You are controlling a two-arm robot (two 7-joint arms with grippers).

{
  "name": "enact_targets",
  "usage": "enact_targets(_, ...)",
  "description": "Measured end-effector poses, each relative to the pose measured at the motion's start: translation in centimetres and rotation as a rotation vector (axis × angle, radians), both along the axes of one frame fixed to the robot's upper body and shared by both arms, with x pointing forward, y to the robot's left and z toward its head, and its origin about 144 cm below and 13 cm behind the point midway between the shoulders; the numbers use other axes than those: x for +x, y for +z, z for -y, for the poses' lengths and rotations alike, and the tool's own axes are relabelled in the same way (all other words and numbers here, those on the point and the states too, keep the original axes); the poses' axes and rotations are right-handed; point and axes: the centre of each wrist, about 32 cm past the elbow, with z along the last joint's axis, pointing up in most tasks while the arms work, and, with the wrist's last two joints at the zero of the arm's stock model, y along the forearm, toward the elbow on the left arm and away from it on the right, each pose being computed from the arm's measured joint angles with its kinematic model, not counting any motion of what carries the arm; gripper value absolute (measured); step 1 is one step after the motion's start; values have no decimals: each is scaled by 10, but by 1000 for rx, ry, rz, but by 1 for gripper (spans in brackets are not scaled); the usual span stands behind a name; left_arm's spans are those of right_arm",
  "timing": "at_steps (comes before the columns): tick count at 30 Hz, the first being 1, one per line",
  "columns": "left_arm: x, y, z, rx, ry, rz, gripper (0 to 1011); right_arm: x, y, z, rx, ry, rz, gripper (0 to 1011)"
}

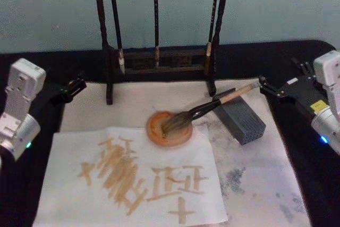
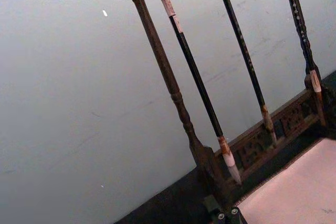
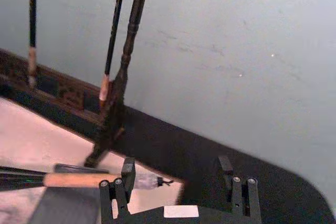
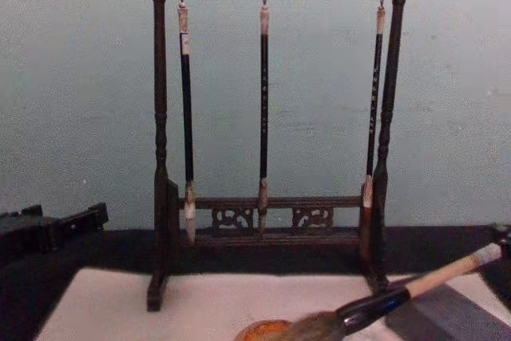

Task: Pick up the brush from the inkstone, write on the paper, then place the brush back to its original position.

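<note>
One step seems left: the brush lies mid-worktop, bristles on the inkstone, and the paper is inscribed. The right gripper, spread open at the handle's end, should back off without nudging it. The left gripper idles by the left edge.

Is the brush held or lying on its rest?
Lying free: the brush has its bristles on the orange dish and its handle across the grey block; the right gripper is open at its end.
</note>
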Motion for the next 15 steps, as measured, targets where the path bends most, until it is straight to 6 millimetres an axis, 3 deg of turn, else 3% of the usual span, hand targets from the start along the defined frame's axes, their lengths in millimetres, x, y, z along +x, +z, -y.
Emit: enact_targets(15,0,0,0,0,0,0,1002,-31,-3,5,274,72,-51,1001)
